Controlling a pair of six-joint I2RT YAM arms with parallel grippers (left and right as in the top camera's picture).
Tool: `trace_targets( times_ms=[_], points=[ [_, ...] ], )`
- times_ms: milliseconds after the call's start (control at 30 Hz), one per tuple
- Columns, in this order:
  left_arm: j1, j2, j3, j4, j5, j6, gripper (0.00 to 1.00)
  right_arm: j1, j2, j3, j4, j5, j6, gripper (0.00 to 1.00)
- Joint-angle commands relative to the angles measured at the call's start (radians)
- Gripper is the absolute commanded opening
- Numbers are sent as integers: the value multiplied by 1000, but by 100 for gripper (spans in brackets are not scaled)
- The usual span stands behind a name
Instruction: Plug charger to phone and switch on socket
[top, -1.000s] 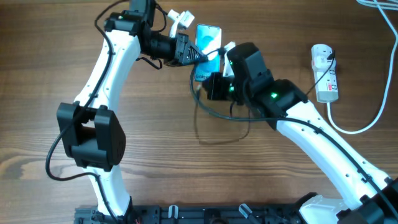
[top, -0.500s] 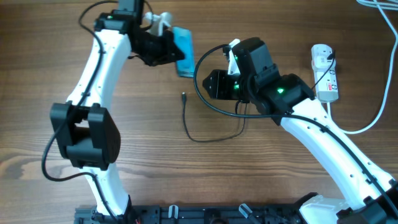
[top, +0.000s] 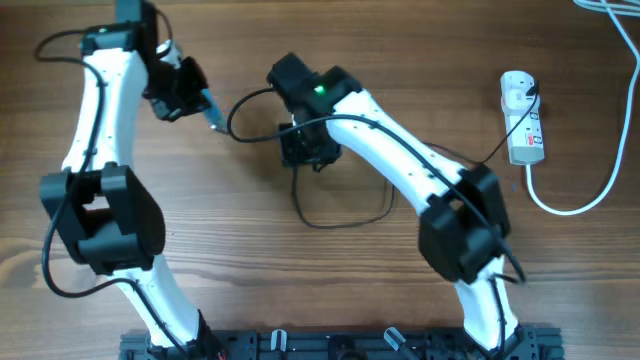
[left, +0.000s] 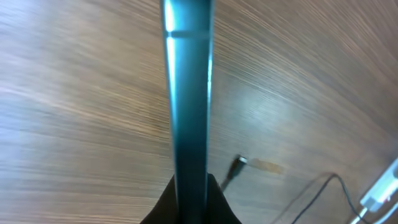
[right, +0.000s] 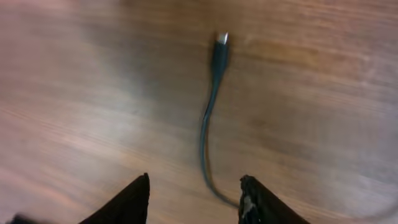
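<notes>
Gripping phone edge-on with left fingers clamped; hovering with right fingers spread apart above charger on desk.

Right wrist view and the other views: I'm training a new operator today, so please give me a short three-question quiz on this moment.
1. True or false: the charger is already plugged into the phone.
2. Pick one. The right tool is: A) open over the charger, B) shut on the charger, C) gripping the phone.
3. Short answer: what does the left tool hold?

Key:
1. False. The charger's tip lies free on the table.
2. A
3. The phone, seen edge-on in the left wrist view.
</notes>
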Motion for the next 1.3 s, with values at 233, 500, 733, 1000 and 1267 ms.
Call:
trace_targets(
  times_ms=[233, 500, 733, 1000, 1267],
  points=[
    [80, -12, -64, 14, -10, -9, 4, 48, 100, 16, 125, 222, 145, 41],
    [80, -12, -64, 12, -10, -9, 4, 56, 176, 16, 143, 221, 158, 32],
    [80, -12, -64, 12, 6, -9, 4, 58, 219, 16, 177, 214, 157, 32],
    [80, -12, -64, 12, 6, -9, 4, 58, 285, 15, 132, 209, 137, 24],
    [80, -12, -64, 12, 8, -8, 4, 52, 285, 16, 113, 153, 104, 8]
  ],
)
